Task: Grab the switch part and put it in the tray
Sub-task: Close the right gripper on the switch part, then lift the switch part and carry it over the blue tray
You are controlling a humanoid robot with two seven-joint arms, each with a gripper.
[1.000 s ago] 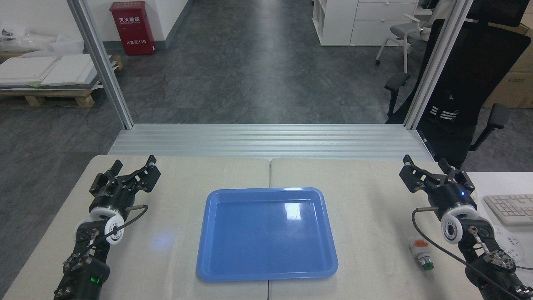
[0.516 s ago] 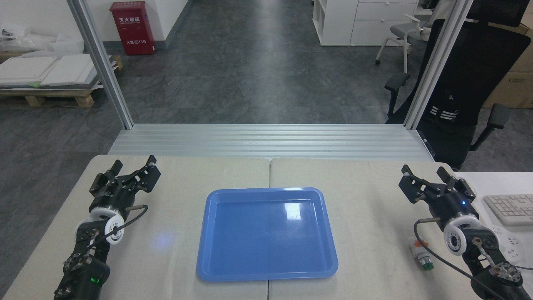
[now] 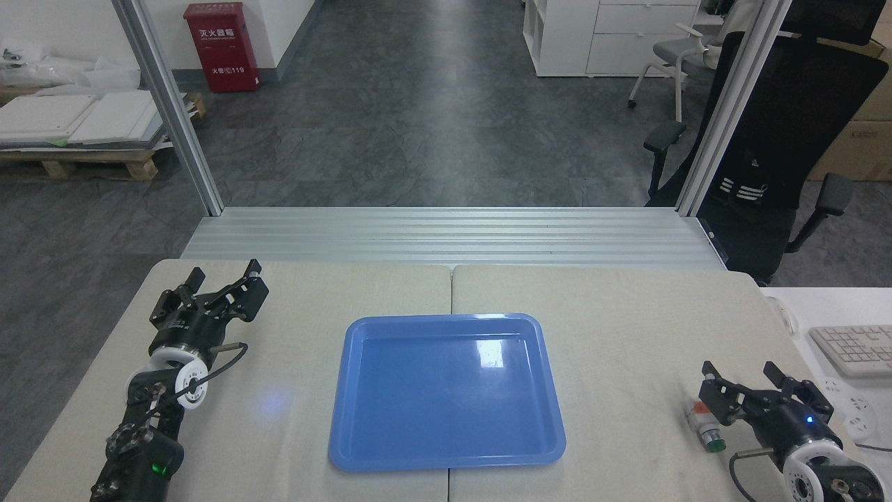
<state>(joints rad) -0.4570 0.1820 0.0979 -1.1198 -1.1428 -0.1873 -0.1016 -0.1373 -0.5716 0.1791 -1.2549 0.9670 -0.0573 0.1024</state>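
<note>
The blue tray (image 3: pixel 446 446) lies flat in the middle of the table with nothing in it. The switch part (image 3: pixel 704 425) lies on the table to the tray's right, its orange-red tab away from me and its green button towards me. My right gripper (image 3: pixel 740 369) is open just behind and to the right of the switch part, its left finger close above the tab end. My left gripper (image 3: pixel 224 270) is open over the far left of the table, holding nothing.
A white keyboard (image 3: pixel 851 348) and a white power strip (image 3: pixel 854 411) sit on the side table at the right. A black office chair (image 3: pixel 780 153) stands beyond the table's right corner. Aluminium frame posts (image 3: pixel 167 104) rise behind the table.
My right arm has pulled back towards me and down, bringing its open gripper from the far right of the table to just beside the switch part. The left arm has not moved.
</note>
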